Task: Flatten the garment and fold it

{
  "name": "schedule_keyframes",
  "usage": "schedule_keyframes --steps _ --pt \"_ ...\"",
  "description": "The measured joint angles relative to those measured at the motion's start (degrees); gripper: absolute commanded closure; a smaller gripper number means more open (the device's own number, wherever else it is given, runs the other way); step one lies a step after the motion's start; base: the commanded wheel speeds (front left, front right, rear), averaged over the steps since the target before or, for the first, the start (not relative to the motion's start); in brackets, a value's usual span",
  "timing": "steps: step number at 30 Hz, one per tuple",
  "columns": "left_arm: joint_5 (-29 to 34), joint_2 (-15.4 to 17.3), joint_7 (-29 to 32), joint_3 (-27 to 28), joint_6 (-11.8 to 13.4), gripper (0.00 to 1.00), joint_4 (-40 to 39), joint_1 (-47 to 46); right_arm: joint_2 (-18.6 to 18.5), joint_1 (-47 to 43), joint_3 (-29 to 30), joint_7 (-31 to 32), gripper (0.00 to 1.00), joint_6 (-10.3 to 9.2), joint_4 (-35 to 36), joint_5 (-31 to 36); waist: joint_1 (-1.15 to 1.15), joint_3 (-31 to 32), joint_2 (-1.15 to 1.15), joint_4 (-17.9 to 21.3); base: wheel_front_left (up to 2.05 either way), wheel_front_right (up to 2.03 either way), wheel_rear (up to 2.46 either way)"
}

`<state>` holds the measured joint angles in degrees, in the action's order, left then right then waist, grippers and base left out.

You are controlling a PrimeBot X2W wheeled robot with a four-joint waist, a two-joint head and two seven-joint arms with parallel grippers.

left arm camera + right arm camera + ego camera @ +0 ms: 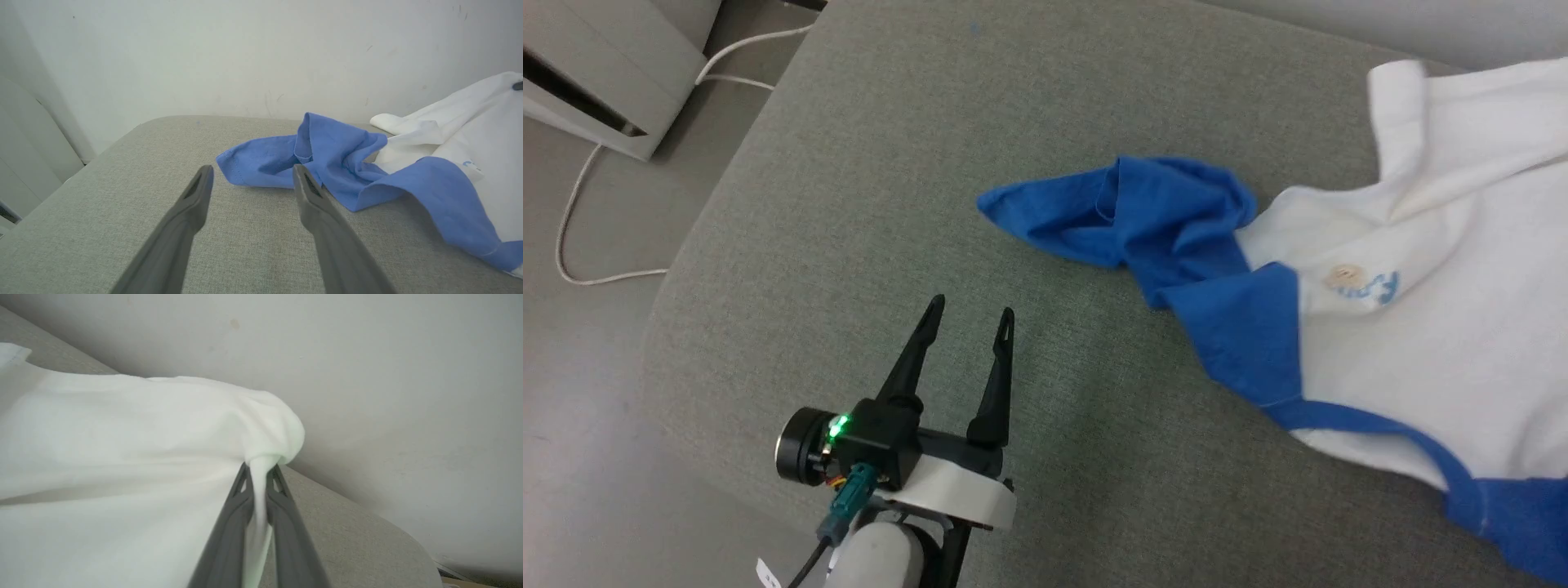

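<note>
Flattening stage: right gripper (259, 469) was clamped on white, blue-sleeved soft-fabric shirt (1421, 343); left gripper (973, 307), jaws apart, likely needed the crumpled blue sleeve (1127, 212) next.

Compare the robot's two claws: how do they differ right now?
The left gripper stands open and empty; the right gripper is pinched shut on the shirt. The left one hovers over the grey cushion, short of the blue sleeve; the right one has white cloth bunched at its tips. Both have long dark fingers.

White-and-blue shirt (1421, 367) on a grey-green cushion (890, 163)
Body white; sleeve (1127, 216) and neckband (1380, 425) bright blue; chest print (1364, 283) light blue with tan figure; left gripper (973, 307) black; cable (568, 212) white.
</note>
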<state>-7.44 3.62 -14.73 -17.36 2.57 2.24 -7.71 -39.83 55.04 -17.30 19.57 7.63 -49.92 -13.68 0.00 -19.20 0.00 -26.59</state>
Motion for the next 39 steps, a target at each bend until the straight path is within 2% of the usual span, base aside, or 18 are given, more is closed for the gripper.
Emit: schedule_keyframes --steps 4,7,8,9,17,24,28,32,39 --pt "0.0 -0.2 0.0 -0.1 -0.4 0.00 -0.3 0.0 -2.1 3.3 6.1 -2.5 1.00 -0.01 -4.7 6.6 0.00 -1.3 0.00 -0.1 0.00 0.00 0.00" --pt "0.0 -0.4 0.0 -0.1 -0.5 0.00 -0.3 -0.1 -1.7 3.6 9.0 -3.8 0.98 -0.01 -7.2 10.5 0.00 -2.2 0.00 -0.2 0.00 0.00 0.00" --pt "0.0 -0.4 0.0 -0.1 -0.5 0.00 -0.3 -0.1 -1.2 3.4 9.9 -4.5 0.31 -0.01 -7.9 11.2 0.01 -2.5 0.00 -0.3 0.00 0.00 0.00" --pt "0.0 -0.4 0.0 -0.1 -0.5 0.00 -0.3 -0.1 -0.5 3.3 10.6 -5.2 0.00 -0.01 -8.6 11.8 0.01 -2.7 0.00 -0.3 0.00 0.00 0.00" --pt "0.2 -0.4 0.0 0.3 -0.6 0.00 0.2 -1.1 5.8 1.2 11.8 -12.4 0.00 -0.01 -10.5 12.6 0.00 -2.5 0.00 1.5 0.00 0.00 0.00" --pt "0.6 -0.4 0.0 2.0 -2.0 0.00 1.4 -1.7 10.1 0.2 9.0 -23.0 0.00 -0.01 -6.6 8.8 -0.01 0.5 0.00 4.8 0.00 0.00 0.00" --pt "0.5 -0.3 0.0 3.3 -2.9 0.00 2.9 -1.7 12.2 -2.8 6.8 -28.4 0.00 -0.02 -1.9 5.1 -0.01 2.6 0.00 7.7 0.00 0.00 0.00" --pt "0.4 0.0 0.0 4.1 -3.9 0.00 4.4 -1.7 13.8 -8.6 4.8 -31.2 0.00 -0.02 4.9 1.4 -0.01 4.7 0.00 11.2 0.00 0.00 0.00" --pt "0.4 0.6 0.0 3.8 -5.5 0.00 8.3 -1.5 16.4 -25.2 7.9 -33.1 0.00 -0.02 21.9 -3.1 -0.02 8.0 0.00 18.0 0.00 0.00 0.00"
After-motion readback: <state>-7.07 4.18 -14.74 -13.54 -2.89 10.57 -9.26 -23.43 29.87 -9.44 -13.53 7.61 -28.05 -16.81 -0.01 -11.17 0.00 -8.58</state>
